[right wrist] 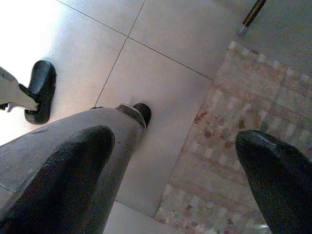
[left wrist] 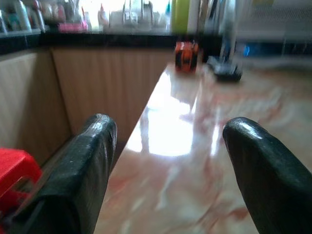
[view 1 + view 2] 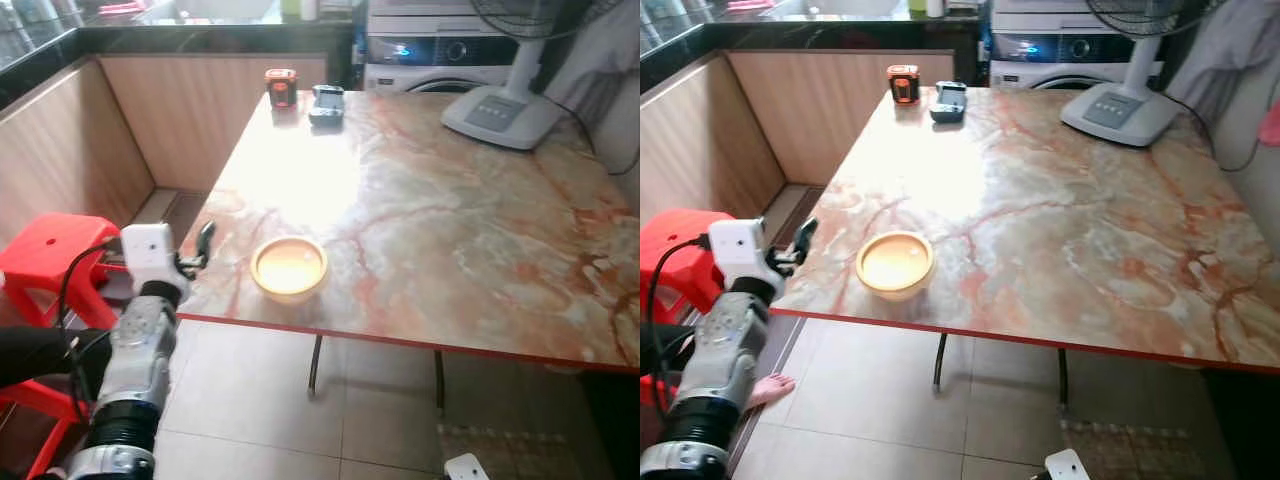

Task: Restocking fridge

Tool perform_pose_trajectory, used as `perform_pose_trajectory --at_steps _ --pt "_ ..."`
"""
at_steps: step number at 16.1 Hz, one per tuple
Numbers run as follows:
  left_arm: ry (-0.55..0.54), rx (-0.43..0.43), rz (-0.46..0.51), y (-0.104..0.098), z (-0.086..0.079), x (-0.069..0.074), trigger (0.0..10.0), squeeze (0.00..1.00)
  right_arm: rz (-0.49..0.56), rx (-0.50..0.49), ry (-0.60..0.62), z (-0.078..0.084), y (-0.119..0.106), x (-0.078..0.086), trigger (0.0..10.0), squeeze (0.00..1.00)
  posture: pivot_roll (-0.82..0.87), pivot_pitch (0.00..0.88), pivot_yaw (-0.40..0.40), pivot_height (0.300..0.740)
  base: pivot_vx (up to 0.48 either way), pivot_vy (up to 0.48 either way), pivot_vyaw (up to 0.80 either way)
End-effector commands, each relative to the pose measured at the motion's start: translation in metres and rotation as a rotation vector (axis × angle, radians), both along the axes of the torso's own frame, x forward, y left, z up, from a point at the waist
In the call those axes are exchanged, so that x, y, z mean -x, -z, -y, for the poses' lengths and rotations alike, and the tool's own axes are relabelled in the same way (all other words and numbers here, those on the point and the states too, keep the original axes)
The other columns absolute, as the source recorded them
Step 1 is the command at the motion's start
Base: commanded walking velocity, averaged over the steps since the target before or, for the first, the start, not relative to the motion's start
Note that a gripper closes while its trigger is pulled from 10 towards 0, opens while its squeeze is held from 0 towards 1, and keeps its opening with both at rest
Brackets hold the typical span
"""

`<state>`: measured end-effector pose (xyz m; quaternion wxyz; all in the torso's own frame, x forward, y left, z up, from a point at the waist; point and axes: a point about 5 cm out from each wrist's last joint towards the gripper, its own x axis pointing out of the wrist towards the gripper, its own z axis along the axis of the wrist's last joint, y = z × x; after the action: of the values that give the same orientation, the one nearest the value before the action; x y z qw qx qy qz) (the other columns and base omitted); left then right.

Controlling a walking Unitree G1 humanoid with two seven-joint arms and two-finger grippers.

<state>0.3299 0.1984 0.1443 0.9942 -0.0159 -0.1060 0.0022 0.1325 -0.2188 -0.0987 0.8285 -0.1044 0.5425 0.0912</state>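
Resting near the front edge of the marble-patterned surface [image 3: 450,230], a small yellow bowl [image 3: 289,267] is seen upright and apart from everything else, and it is taken to be the item to be carried to the fridge. The left gripper [image 3: 200,250] is held at the surface's left edge, just beside the bowl but not touching it, with its fingers [image 2: 90,161] spread wide and nothing between them. The right gripper [image 1: 170,195] is hung low over the tiled floor [image 1: 161,97] and a patterned mat [image 1: 243,122], its fingers likewise parted and empty. The bowl is judged to be stiff, fairly light and smooth, so slipping is a risk; whether anything is held inside cannot be told, so it is best kept level. A hold across the rim, one finger inside and one outside, is judged most secure. A small orange device [image 3: 281,87] and a fan base [image 3: 500,113] are left at the far side.
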Motion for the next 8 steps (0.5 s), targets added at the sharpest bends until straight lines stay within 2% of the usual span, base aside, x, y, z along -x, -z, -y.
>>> perform_pose_trajectory --at_steps 1,5,8 --pt "0.028 -0.018 0.033 -0.001 0.018 0.003 10.0 0.0 -0.002 -0.002 0.01 0.0 0.001 0.002 10.0 0.0 -0.07 0.0 0.035 0.74 0.0 0.0 0.0" --pt "0.088 -0.019 0.049 0.003 0.049 0.006 10.0 0.0 0.011 -0.009 0.035 0.0 0.0 0.001 10.0 0.0 -0.07 0.0 0.038 0.74 0.0 0.0 0.0" --pt "0.089 -0.021 0.052 0.001 0.048 0.005 10.0 0.0 0.011 -0.013 0.035 -0.001 0.0 0.001 10.0 0.0 -0.07 0.0 0.043 0.74 0.0 0.0 0.0"
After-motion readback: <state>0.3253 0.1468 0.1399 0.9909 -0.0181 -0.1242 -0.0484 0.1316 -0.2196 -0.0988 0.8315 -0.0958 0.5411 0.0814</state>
